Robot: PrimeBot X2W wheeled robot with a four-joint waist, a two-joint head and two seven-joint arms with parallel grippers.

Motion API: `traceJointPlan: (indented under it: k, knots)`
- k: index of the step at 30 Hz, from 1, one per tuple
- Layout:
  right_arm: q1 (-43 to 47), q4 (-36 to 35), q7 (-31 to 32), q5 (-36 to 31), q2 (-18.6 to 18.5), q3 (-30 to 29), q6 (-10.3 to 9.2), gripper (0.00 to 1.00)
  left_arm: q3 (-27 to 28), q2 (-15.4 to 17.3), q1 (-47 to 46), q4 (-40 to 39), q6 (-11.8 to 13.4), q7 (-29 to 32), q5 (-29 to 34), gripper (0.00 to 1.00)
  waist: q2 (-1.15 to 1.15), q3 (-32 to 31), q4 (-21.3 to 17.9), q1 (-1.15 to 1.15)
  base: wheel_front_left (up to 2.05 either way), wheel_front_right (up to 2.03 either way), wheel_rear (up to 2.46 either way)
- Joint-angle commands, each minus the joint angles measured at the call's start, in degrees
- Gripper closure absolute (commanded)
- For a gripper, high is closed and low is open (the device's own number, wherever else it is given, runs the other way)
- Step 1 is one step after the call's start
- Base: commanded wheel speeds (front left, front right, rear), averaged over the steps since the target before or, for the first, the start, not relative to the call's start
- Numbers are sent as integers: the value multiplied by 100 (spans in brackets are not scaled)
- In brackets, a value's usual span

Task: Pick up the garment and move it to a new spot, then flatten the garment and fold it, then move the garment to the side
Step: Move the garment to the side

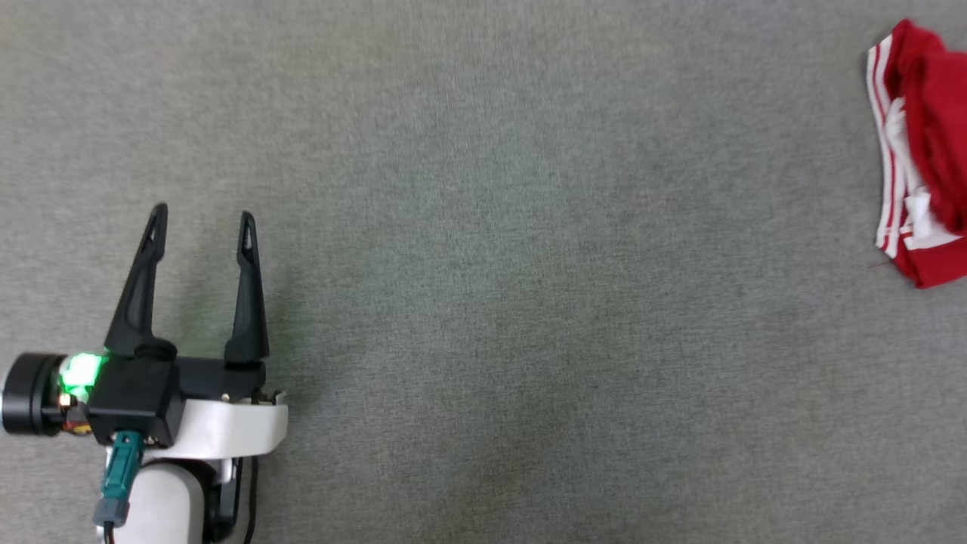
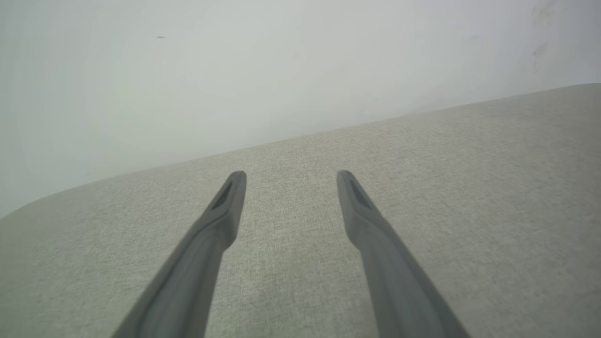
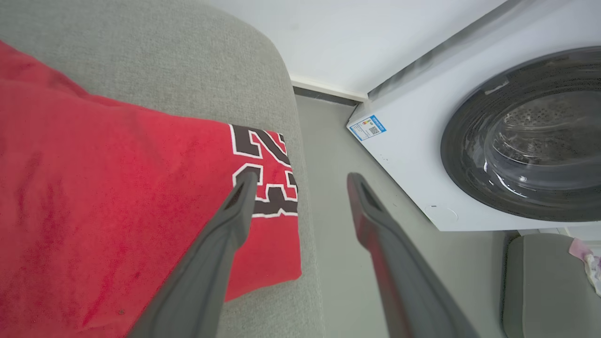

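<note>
Starting on the left: your left tool (image 1: 202, 213) has its fingers spread wide with nothing between them, hovering over bare grey table (image 1: 483, 264). Nothing within its reach needs doing, so I'd park it there.

The garment (image 1: 929, 113) is way off to that tool's right, at the far side of the table. It's directly under your right tool (image 3: 303, 177). That one is open too, with no cloth pinched. One finger sits over the red corner by the printed number (image 3: 263, 141), and the other is out past the table edge, above the floor (image 3: 328, 141).

My read is that you're at the put-it-aside bit, and the shirt is about where it should end up. So the trick now is getting out clean:

- No need to lift the right tool straight up before swinging it away. That inner finger is well clear of the fabric, and a sideways move shouldn't pull the fold open.
- The corner lies very near the table edge, so don't nudge it further outward or it could slide off.
- There's a washing machine (image 3: 408, 141) further to that tool's right, so retreat back toward the table's middle.
</note>
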Motion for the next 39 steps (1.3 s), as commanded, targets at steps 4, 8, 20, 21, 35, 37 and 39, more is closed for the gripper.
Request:
traceJointPlan:
  k: [4,8,20,21,35,37,39]
  knots:
    - [253,-468,-809,-84,361,19,-9,0,37,-111,322,106,101,-12,-76,0,0,-741,27,0,0,0,0]
    - [389,-847,-1365,-121,694,-53,-9,0,87,-179,538,148,133,-12,-118,0,0,-1010,44,0,0,0,0]
    - [1233,-1860,-3336,-276,2055,286,-9,0,181,-386,973,435,29,-12,-182,0,0,-1782,380,0,0,0,0]
    - [1321,-1884,-3471,-283,2168,354,-9,0,184,-399,1000,474,19,-12,-175,0,0,-1845,412,0,0,0,0]
    - [2865,-1539,-4042,-56,3080,990,-8,0,170,-581,1414,895,-114,-12,-234,0,0,-2668,646,0,0,0,0]
    - [3082,-1512,-4066,-3,3149,935,-9,0,158,-597,1478,947,-150,-12,-241,0,0,-2752,678,0,0,0,0]
    - [3281,-1523,-4082,15,3209,915,-8,0,161,-608,1524,975,-167,-12,-239,0,0,-2817,691,0,0,0,0]
